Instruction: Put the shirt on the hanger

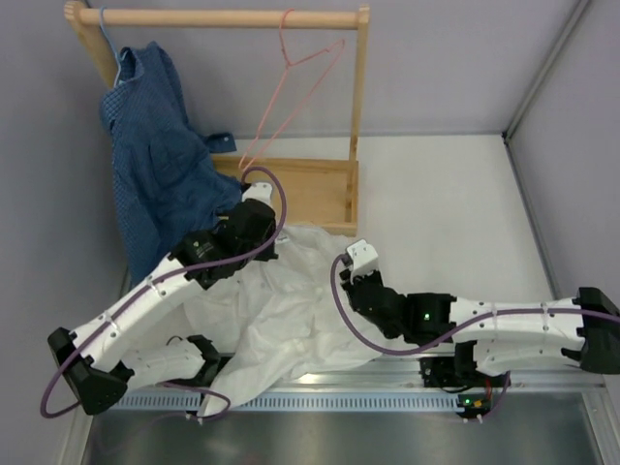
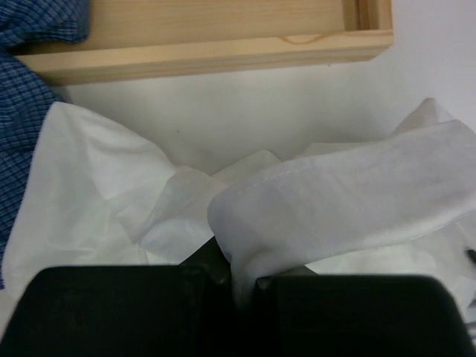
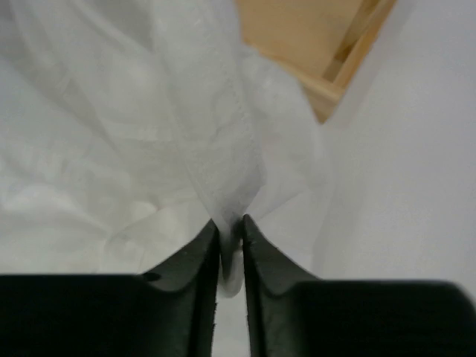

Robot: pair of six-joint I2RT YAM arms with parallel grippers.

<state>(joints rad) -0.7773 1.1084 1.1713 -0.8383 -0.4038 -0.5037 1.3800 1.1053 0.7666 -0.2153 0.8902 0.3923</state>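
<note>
The white shirt [image 1: 281, 310] lies crumpled on the table between both arms. The pink wire hanger [image 1: 295, 87] hangs empty from the wooden rail at the back. My left gripper [image 1: 260, 231] is shut on a fold of the shirt [image 2: 327, 201] near the rack's base; its jaws pinch the fabric [image 2: 245, 279]. My right gripper [image 1: 341, 263] is shut on the shirt's edge [image 3: 223, 149] at the right side; the cloth sits between its fingertips [image 3: 231, 230].
A wooden rack [image 1: 223, 17] with a tray base [image 1: 315, 189] stands at the back. A blue checked shirt [image 1: 155, 145] on a pale blue hanger drapes from its left end down to the table. Grey walls stand left and right.
</note>
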